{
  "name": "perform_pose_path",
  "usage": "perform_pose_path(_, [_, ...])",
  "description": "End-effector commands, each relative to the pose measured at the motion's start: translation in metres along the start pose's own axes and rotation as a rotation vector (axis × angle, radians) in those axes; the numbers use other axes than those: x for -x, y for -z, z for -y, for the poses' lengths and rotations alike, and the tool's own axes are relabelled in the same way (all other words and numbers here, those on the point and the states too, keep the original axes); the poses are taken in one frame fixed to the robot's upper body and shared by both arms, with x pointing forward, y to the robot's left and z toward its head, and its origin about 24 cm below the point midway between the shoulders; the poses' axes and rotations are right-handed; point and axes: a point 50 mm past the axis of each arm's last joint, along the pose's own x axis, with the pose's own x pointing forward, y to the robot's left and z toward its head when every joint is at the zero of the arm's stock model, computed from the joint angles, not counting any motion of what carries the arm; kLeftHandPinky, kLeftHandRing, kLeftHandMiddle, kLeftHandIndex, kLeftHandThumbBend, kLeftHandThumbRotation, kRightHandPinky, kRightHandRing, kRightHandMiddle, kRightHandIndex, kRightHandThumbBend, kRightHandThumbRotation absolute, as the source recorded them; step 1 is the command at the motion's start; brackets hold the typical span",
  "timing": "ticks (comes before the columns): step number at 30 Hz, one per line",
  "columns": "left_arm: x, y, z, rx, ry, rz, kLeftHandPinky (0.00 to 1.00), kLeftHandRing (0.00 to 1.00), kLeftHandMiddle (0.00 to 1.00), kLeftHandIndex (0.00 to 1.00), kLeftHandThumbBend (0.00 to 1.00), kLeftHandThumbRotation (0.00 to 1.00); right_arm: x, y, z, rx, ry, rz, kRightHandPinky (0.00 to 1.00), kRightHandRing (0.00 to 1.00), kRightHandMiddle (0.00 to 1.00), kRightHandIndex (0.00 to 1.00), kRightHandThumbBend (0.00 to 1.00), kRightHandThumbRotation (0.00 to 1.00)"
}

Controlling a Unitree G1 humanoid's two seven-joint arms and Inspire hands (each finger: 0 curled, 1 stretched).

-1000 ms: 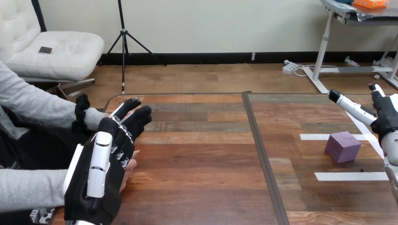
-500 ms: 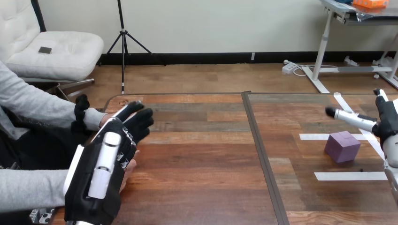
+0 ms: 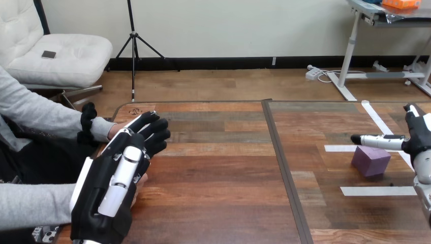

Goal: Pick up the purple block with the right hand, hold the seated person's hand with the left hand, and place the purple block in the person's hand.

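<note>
— What's at the left?
— The left robot hand point(image 3: 109, 192) is partly open, fingers slightly curled, lying over the person's hand point(image 3: 142, 181) by the desk's point(image 3: 218, 173) left edge. I can't tell if they touch.
— And the block?
— The block point(image 3: 371, 160) sits on the desk at the right, between two tape strips point(image 3: 378, 191). The right robot hand point(image 3: 419, 133) is open, one finger stretched just above the block's top, gripping nothing.

Right robot hand point(image 3: 419, 133) nearer purple block point(image 3: 371, 160)
</note>
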Motion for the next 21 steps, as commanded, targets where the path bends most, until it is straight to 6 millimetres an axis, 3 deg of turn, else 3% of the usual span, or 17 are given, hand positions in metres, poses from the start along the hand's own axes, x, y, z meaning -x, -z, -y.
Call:
perform_pose_path(1, [-0.008, -0.012, 0.001, -0.024, 0.042, 0.049, 0.84, 0.81, 0.8, 0.8, 0.36, 0.61, -0.001, -0.017, -0.007, 0.009, -0.006, 0.05, 0.87, 1.0, 1.0, 1.0, 1.0, 0.2])
perform_pose_path(21, [-0.008, -0.013, 0.0, -0.042, 0.082, 0.041, 0.82, 0.8, 0.8, 0.77, 0.33, 0.48, 0.004, -0.001, -0.025, 0.092, -0.053, 0.009, 0.9, 1.0, 1.0, 1.0, 1.0, 0.23])
